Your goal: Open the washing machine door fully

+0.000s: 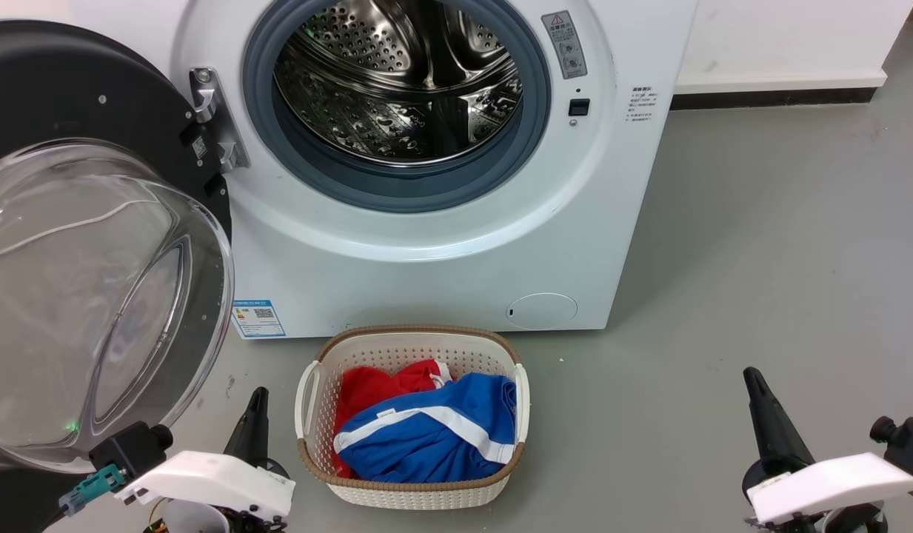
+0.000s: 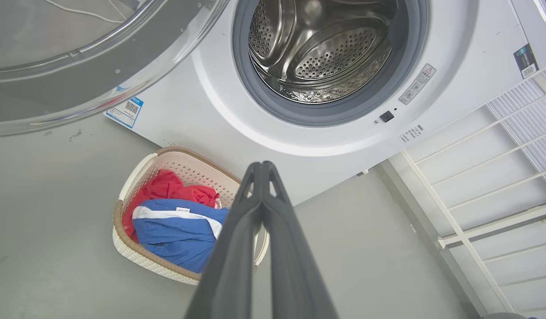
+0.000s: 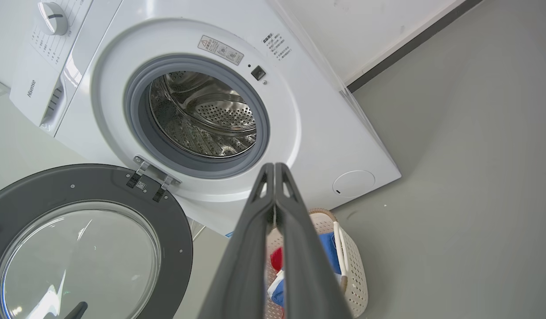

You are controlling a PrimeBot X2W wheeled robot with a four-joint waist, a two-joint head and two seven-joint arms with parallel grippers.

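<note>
From the head, the washing machine [image 1: 456, 252] stands with its steel drum [image 1: 404, 81] exposed. The washing machine door [image 1: 64, 81] hangs from its hinge [image 1: 208, 118] on the machine's left, swung well clear of the mouth, with the glass bowl bulging toward the camera. A white laundry basket [image 1: 308, 403] holding red and blue clothes sits on the grey floor [image 1: 760, 259] just before the machine. The left gripper [image 1: 256, 403] is low beside the door's glass; the right gripper [image 1: 758, 389] is well apart from everything.

In the left wrist view, the left gripper's fingers meet at their tips, clamping nothing, and the door's glass rim curves across the upper left.

In the right wrist view, the right gripper is likewise pressed together and empty. The door lies at lower left — a black ring round clear glass, hinged beside the grey gasket [image 3: 137, 124].
</note>
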